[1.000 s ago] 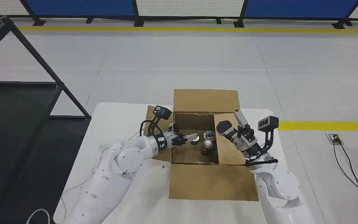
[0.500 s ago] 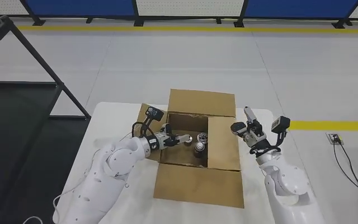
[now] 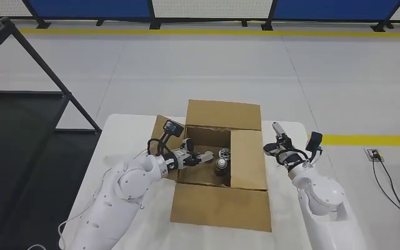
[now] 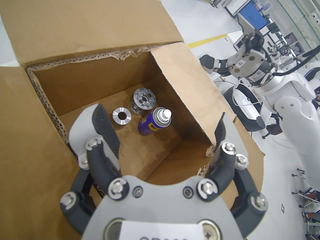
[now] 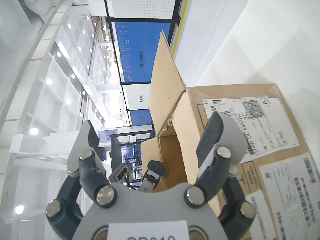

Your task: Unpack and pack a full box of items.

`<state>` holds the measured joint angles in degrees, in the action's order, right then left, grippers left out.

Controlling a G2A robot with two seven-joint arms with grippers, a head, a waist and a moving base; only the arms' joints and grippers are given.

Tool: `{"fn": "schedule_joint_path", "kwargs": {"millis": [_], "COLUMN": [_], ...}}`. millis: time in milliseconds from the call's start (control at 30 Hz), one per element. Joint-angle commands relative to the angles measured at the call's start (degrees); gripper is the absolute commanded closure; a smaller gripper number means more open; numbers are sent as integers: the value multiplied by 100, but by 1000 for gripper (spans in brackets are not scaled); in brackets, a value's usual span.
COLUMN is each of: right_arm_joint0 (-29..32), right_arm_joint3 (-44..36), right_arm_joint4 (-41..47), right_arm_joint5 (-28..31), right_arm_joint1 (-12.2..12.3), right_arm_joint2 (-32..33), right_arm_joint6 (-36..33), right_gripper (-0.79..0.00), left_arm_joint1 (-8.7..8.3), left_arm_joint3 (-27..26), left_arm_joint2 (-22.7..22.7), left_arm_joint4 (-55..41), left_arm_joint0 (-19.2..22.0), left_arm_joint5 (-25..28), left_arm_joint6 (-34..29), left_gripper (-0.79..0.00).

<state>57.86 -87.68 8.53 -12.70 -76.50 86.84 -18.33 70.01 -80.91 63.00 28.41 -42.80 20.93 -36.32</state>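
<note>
An open cardboard box [image 3: 220,206] stands in the middle of the white table [image 3: 125,134]. On its floor lie a blue spray can [image 4: 150,126], a small metal ring [image 4: 121,116] and a metal hub [image 4: 143,98]; from above the can [image 3: 220,165] and hub [image 3: 226,152] show. My left gripper [image 3: 201,157] hangs open over the box's left inner side, above the items [image 4: 161,122]. My right gripper [image 3: 273,140] is open and empty to the right of the box, beside its folded right flap [image 3: 248,159], and faces the labelled box side [image 5: 190,116].
The box's far flap [image 3: 223,115] stands up and the near flap [image 4: 30,166] lies flat toward me. Bare table lies left of the box. A black metal frame [image 3: 44,69] stands off the table's left side.
The box has shifted left on the table. My right gripper has left the right flap and drawn back to the right. My left gripper moved left along with the box.
</note>
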Motion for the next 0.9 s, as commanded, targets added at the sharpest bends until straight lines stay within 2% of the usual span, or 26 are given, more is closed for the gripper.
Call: {"fn": "schedule_joint_path", "kwargs": {"millis": [0,200,667,867], "right_arm_joint0": [-28,-88,-111,-174], "right_arm_joint3": [36,95,123,188], "right_arm_joint4": [-21,-27,-44,-30], "right_arm_joint5": [-18,5,-28,-35], "right_arm_joint1": [6,26,45,57], "right_arm_joint2": [-28,-98,-233,-256], "right_arm_joint6": [-37,-235,-147,-179], "right_gripper": [-785,-785,-785,-785], "left_arm_joint1": [-16,-27,58,9], "left_arm_joint3": [-105,-256,-206,-395], "left_arm_joint2": [52,39,-311,-101], "left_arm_joint4": [-36,-105,28,232], "left_arm_joint0": [-74,-199,-92,-223], "left_arm_joint5": [44,54,-81,-134], "left_arm_joint6": [2,-48,112,256], "left_gripper": [-785,-785,-785,-785]}}
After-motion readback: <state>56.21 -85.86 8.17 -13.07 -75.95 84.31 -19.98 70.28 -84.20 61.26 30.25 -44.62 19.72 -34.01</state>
